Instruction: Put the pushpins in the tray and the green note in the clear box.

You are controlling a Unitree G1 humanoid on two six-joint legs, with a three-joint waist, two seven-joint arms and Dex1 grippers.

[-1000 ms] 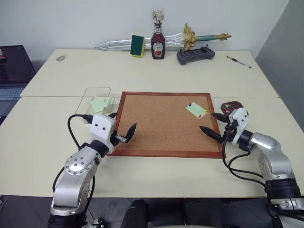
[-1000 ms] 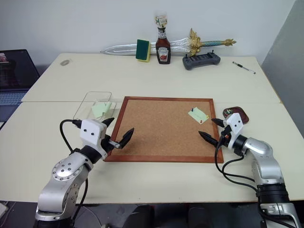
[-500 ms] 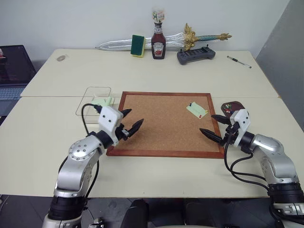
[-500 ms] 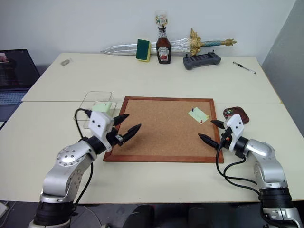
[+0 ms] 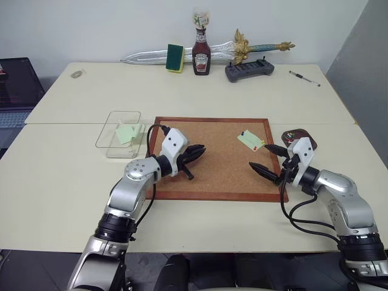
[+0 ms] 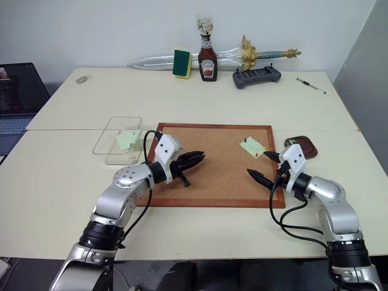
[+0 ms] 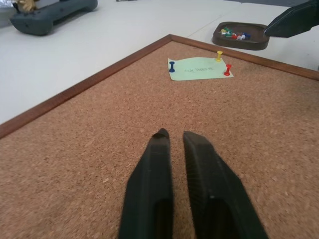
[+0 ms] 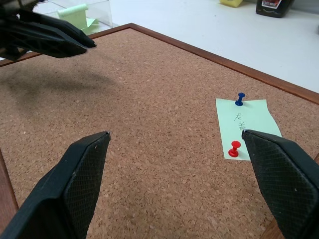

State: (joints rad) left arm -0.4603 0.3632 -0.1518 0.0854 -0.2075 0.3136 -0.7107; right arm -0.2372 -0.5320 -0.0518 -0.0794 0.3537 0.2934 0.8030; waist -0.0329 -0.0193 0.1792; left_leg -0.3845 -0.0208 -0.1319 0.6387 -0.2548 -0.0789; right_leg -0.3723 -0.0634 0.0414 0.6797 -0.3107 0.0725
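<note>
Nearest the robot, the left tool point(image 5: 195, 153) hangs over the left half of the corkboard point(image 5: 212, 182), its fingers pressed together on nothing. The right tool point(image 5: 267, 159) stands by the board's right edge with its fingers spread wide, also empty.

Just beyond the right tool, the green note point(image 5: 251, 140) lies fastened to the board near its far right corner. The wrist views show three pushpins point(image 7: 228, 69) in it: one red, one blue, one yellow. None has been pulled, so this note cannot yet be lifted.

To the right of the board, off its frame, the tray point(image 5: 296, 134) rests on the surface point(image 5: 200, 94) and already carries several coloured pins. Off the board's far left corner, the clear box point(image 5: 119, 129) already contains a pale green slip.

Judgement: part of the work appears done, given the contents of tray and box. Outstanding: the three pins to the tray, then the note across to the box. The right tool is the better placed for the pins.
</note>
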